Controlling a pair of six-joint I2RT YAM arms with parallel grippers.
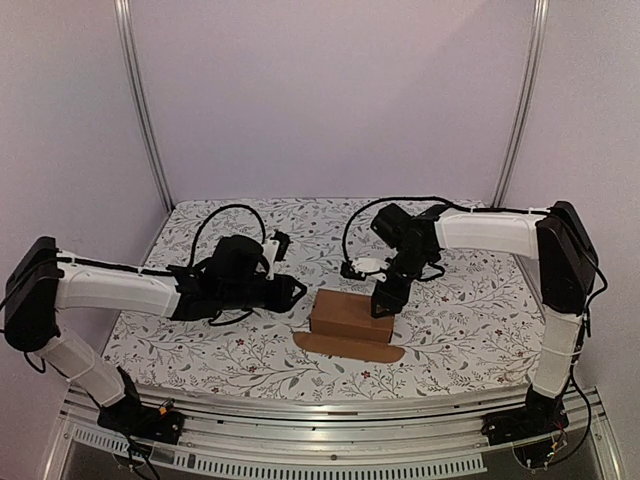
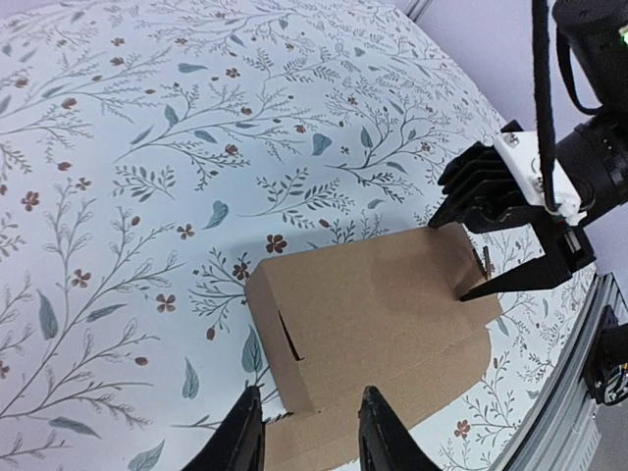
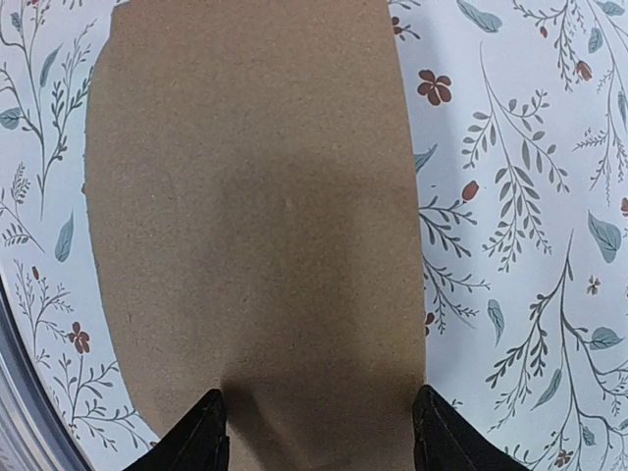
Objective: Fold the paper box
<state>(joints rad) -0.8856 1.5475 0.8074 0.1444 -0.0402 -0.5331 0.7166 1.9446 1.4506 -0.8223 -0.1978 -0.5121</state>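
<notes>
- Table (image 1: 455,335): floral cloth with open room on every side of the work. Far half is free for swinging panels. The near edge drops to a metal rail (image 1: 330,415), so keep sweeps away from it.
- Paper box (image 1: 348,312): sits centre-front, already standing as a low oblong block. I'd judge it light, stiff across panels and weak at the creases; it should slide on cloth and crush if squeezed mid-wall. Grip near corners or panel edges, and pin one end while working the other.
- Front flap (image 1: 350,348): lies flat on the cloth toward the rail, rounded edge, not tucked. Little room below it for a finger.
- Right gripper (image 1: 385,298): jaws wide, straddling the box's right end. Can't tell if the pads bite.
- Left gripper (image 2: 309,432): narrow gap, empty, just off the box's left end.
</notes>
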